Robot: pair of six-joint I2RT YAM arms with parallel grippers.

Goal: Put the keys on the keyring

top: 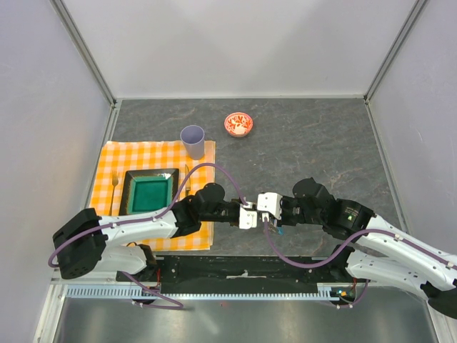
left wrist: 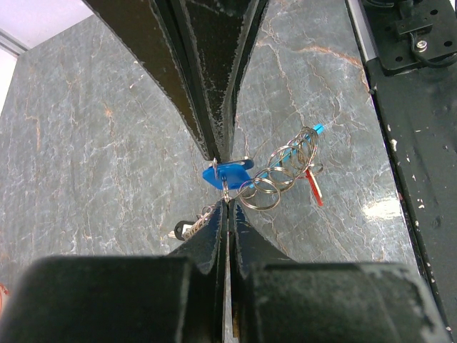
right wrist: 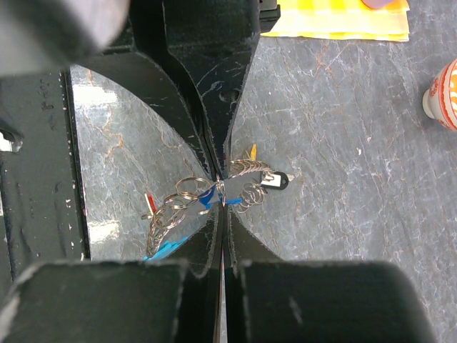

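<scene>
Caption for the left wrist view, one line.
Left gripper grips the keyring; right gripper pinches it too.

Grey, rust-veined marbled bench [top: 314, 136], walled on three sides by pale panels [top: 235, 43]. Metal posts [top: 86, 53] at the far corners. Evenly lit, with glare on the bench beside the black rail [top: 243, 266].
</scene>
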